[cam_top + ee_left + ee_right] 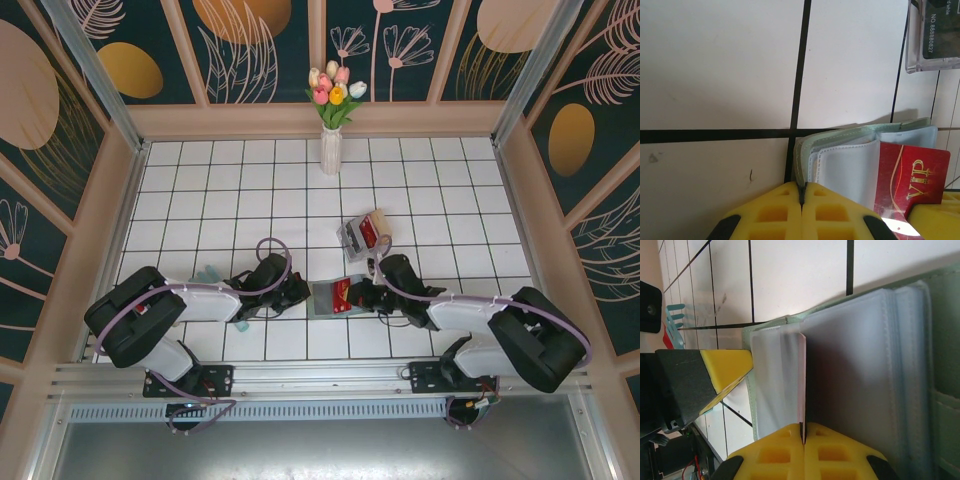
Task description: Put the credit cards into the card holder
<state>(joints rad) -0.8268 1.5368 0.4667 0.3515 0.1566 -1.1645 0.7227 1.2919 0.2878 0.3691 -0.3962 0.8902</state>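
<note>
**A:** What is on the left?

**B:** The left end effector [801, 194]. Its yellow fingers are pressed together on the green edge of the card holder [840, 160], pinching the cover near its corner.

**A:** Where does the card holder sit?

**B:** It lies on the white tiled table [240, 190], between the two arms. It is open, with the pale sleeves fanned upward.

**A:** Is there a card in it?

**B:** A red card [912, 175] marked VIP is partly tucked under a sleeve. Most of its face sticks out on the right.

**A:** And the right side?

**B:** The right end effector [803, 432] is clamped on that red card's thin edge. In the right wrist view the card stands edge-on between the sleeves.

**A:** Anything beyond that?

**B:** A clear plastic box [362, 234] sits behind the holder and apart from it, with a dark card [940, 35] showing through its wall. A white vase [331, 150] of tulips stands at the back wall
</note>
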